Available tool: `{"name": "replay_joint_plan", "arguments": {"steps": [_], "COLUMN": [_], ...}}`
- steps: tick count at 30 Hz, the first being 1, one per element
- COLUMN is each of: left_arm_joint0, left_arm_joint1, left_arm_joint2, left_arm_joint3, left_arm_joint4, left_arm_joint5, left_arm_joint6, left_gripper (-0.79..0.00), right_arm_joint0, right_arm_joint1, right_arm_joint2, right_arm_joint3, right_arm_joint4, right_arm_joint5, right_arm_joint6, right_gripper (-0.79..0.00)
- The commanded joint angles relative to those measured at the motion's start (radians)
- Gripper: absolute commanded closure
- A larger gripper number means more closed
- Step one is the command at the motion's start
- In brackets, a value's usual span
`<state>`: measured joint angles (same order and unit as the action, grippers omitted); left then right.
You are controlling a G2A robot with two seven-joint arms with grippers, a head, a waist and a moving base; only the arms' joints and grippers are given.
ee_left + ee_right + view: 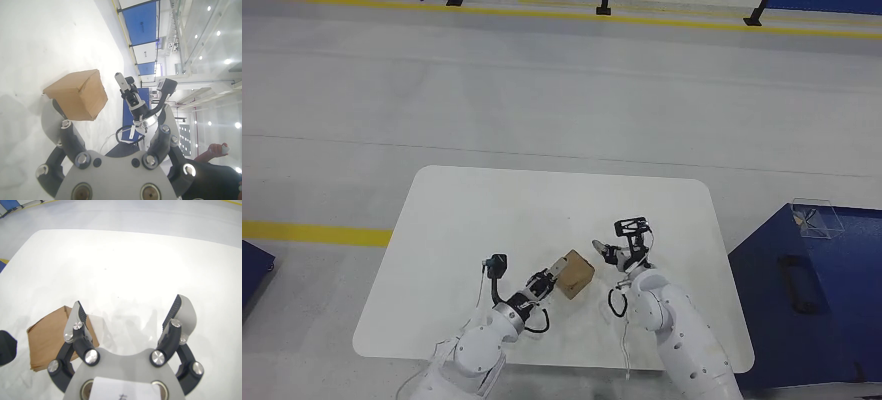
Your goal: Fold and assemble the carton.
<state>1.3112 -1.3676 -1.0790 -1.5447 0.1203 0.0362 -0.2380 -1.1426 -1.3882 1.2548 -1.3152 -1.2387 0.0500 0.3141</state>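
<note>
Left gripper (542, 284) wide open, one finger right by the box (75, 94) — right gripper (130, 304) wide open, empty. A hard push could slide the box away or pop its flaps.

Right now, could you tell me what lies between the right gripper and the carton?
Only bare table separates the right gripper from the carton, as the left wrist view shows.

Under me: white table (542, 205), rounded corners, one. Around it: pale grey floor (542, 90) with yellow stripe (312, 233). To my right: blue cabinet (812, 300), clear bin (814, 217) on top. Farther off in the hall: blue partition panels (140, 24) on black posts; round ceiling lights (227, 61), lit, many
</note>
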Motion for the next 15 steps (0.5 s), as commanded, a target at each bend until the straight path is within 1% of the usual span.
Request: {"name": "replay_joint_plan", "arguments": {"steps": [1,2,4,6,7,9,11,14,15], "left_arm_joint0": [0.001,-0.001,-0.007,-0.012,-0.017,-0.016,-0.019,-0.028,-0.033], "left_arm_joint1": [0.0,0.002,0.008,0.014,0.019,0.029,0.037,0.045,0.046], "left_arm_joint2": [0.002,0.001,0.001,0.019,0.021,0.035,0.053,0.076,0.077], "left_arm_joint3": [-0.001,-0.001,0.0,0.001,0.002,0.012,0.028,0.05,0.06], "left_arm_joint4": [-0.002,0.023,0.163,0.273,0.349,0.546,0.713,0.903,0.953], "left_arm_joint5": [-0.004,-0.009,-0.019,-0.072,-0.104,-0.179,-0.225,-0.29,-0.285], "left_arm_joint6": [-0.004,-0.013,0.047,0.031,0.045,0.095,0.124,0.189,0.224], "left_gripper": [-0.785,-0.785,-0.785,-0.785,-0.785,-0.785,-0.785,-0.785,-0.785], "right_arm_joint0": [0.029,0.04,0.056,0.066,0.069,0.079,0.088,0.097,0.099], "right_arm_joint1": [-0.003,-0.004,-0.007,-0.008,-0.009,-0.01,-0.012,-0.015,-0.016], "right_arm_joint2": [-0.012,-0.017,-0.031,-0.046,-0.055,-0.069,-0.084,-0.099,-0.1], "right_arm_joint3": [0.036,0.051,0.075,0.091,0.098,0.115,0.128,0.139,0.142], "right_arm_joint4": [-0.011,-0.012,-0.008,-0.023,-0.028,-0.041,-0.046,-0.053,-0.048], "right_arm_joint5": [0.003,0.001,-0.018,-0.038,-0.05,-0.068,-0.088,-0.104,-0.105], "right_arm_joint6": [0.011,0.016,0.028,0.037,0.038,0.045,0.045,0.032,0.03], "right_gripper": [-0.785,-0.785,-0.785,-0.785,-0.785,-0.785,-0.785,-0.785,-0.785]}}
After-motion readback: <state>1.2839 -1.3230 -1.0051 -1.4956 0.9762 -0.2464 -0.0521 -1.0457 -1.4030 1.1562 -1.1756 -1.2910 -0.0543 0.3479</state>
